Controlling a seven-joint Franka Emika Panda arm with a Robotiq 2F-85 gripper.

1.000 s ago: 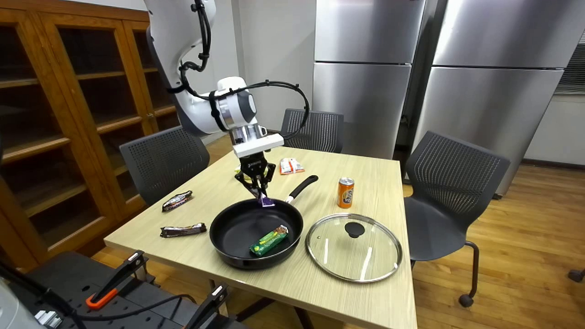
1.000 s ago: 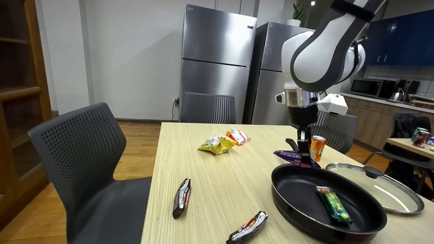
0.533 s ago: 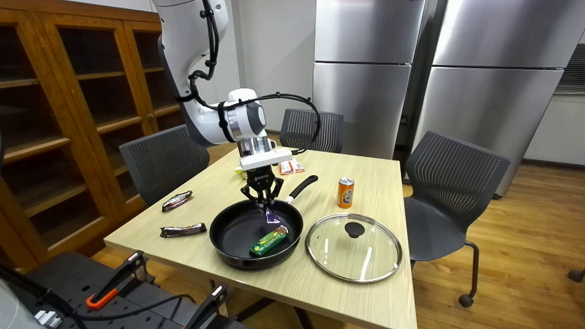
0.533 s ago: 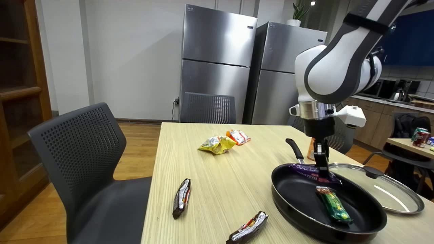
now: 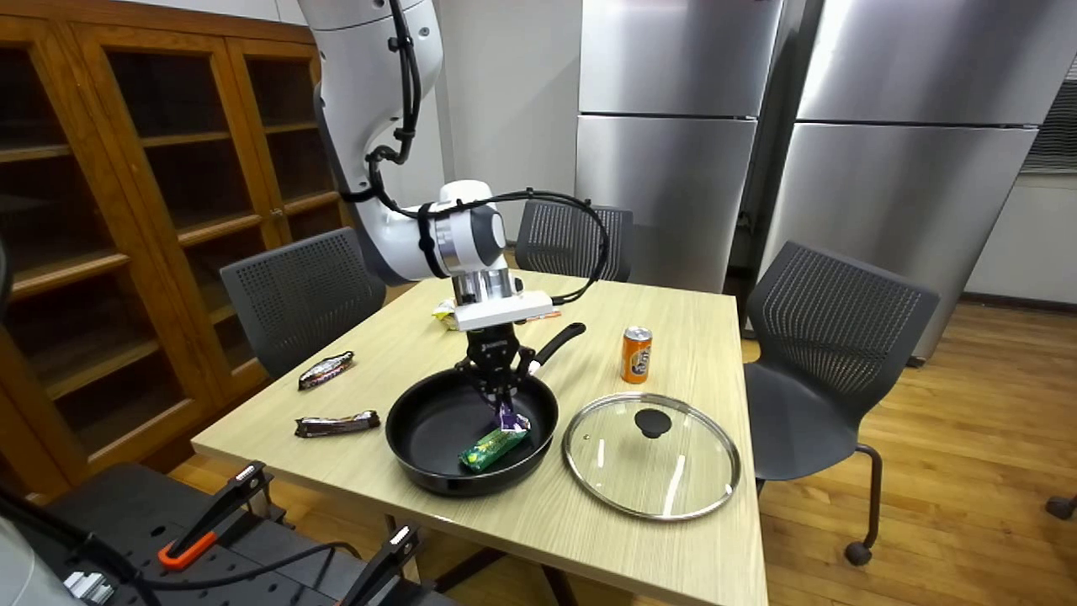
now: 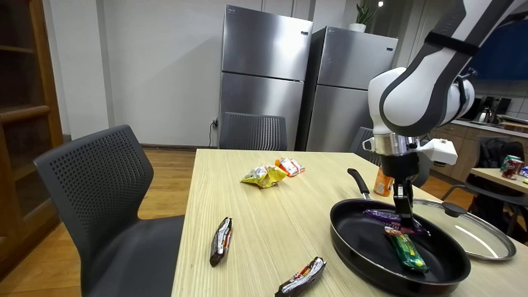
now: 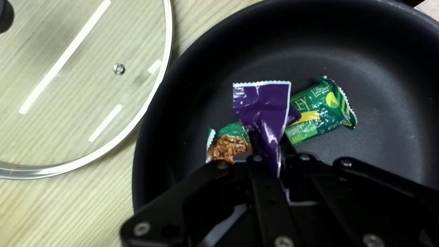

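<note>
- Your gripper [image 7: 271,144] pinches a purple-wrapped bar [image 7: 261,103] between its fingers, over the frying pan [image 5: 429,429].
- Below it, your pan holds a green-wrapped bar [image 7: 317,109]; you can't tell whether the two touch.
- Beside the pan on your worktop [image 5: 690,362] lies a glass lid [image 5: 652,463], an orange can [image 5: 637,355] standing near it.
</note>
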